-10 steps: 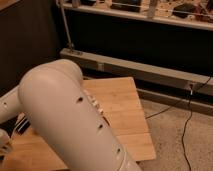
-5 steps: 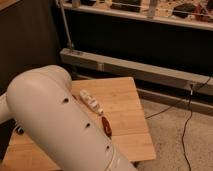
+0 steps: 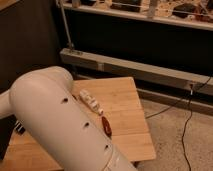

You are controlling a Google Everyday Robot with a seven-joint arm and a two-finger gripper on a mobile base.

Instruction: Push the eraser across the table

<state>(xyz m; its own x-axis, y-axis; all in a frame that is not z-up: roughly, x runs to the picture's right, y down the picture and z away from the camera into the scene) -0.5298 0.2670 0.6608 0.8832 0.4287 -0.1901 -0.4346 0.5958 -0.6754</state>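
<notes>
My arm [image 3: 55, 125], the largest form, hides much of the counter [image 3: 125, 100] and also my pincer, which is closed somewhere behind it; I cannot tell whether it touches anything. On the bare planks lie a white packet [image 3: 90, 100] and a smaller red-brown item [image 3: 106, 126]. The eraser is not plainly seen; a dark sliver [image 3: 20, 126] at my arm's left edge may be it. I judge the eraser light, stiff and free-sliding, so I should press mid-length on a long side, lest it pivot.
</notes>
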